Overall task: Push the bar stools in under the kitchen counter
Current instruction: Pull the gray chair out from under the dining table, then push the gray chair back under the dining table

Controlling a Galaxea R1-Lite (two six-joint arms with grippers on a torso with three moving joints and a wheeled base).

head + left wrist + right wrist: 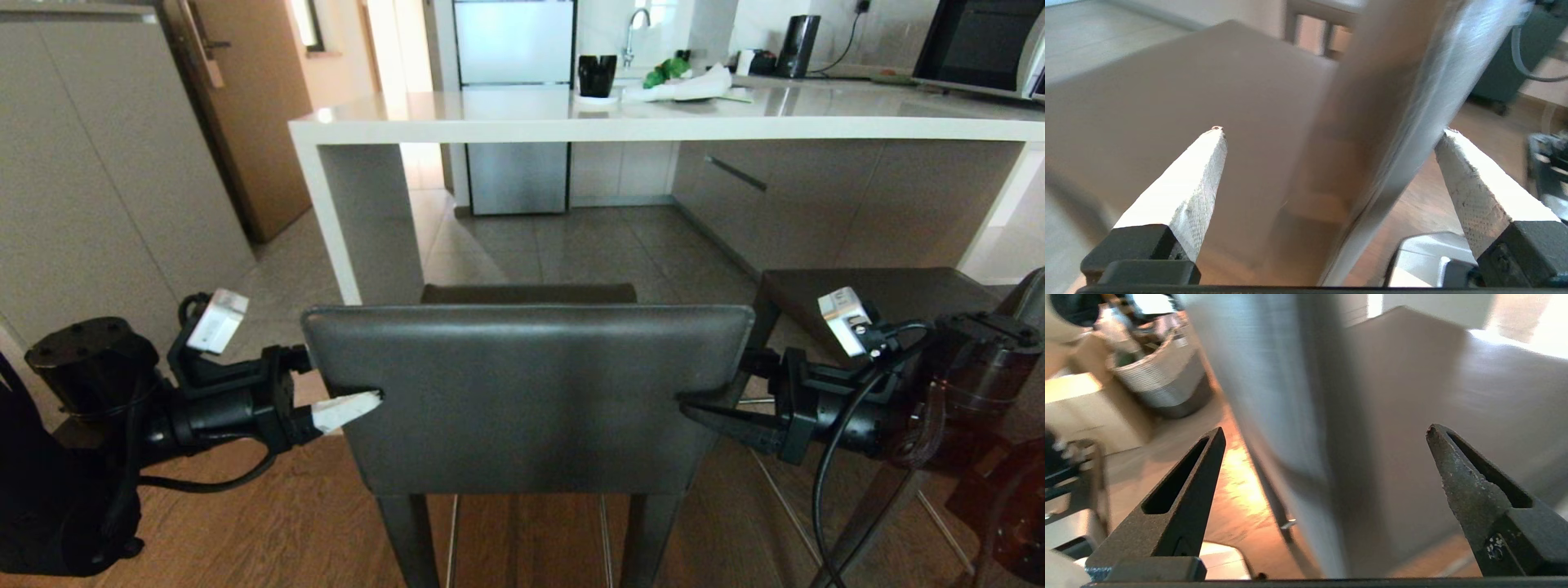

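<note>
Both sets of jaws are standing wide open, each straddling an edge of the backrest [526,396] rather than clamping it. The left gripper [351,408], white-tipped, is sitting at nine o'clock of the backrest; the right gripper [710,412], black, at three o'clock. In the wrist views the padded edge is running up between the spread fingers [1204,171] of the left and those of the right [1457,473].

The near bar stool [526,457] is standing out from the kitchen counter [653,122], which is lying at twelve o'clock, well apart. The second bar stool [873,294] is waiting at two o'clock, also outside the edge.

The risks, as I'm judging them: uneven pressure from the two sides would be swinging the stool askew toward the white slab leg [326,212] at eleven o'clock; pushing this high could be tipping it forward if its legs catch where wood meets tile; loose jaws could be slipping off the leather.
</note>
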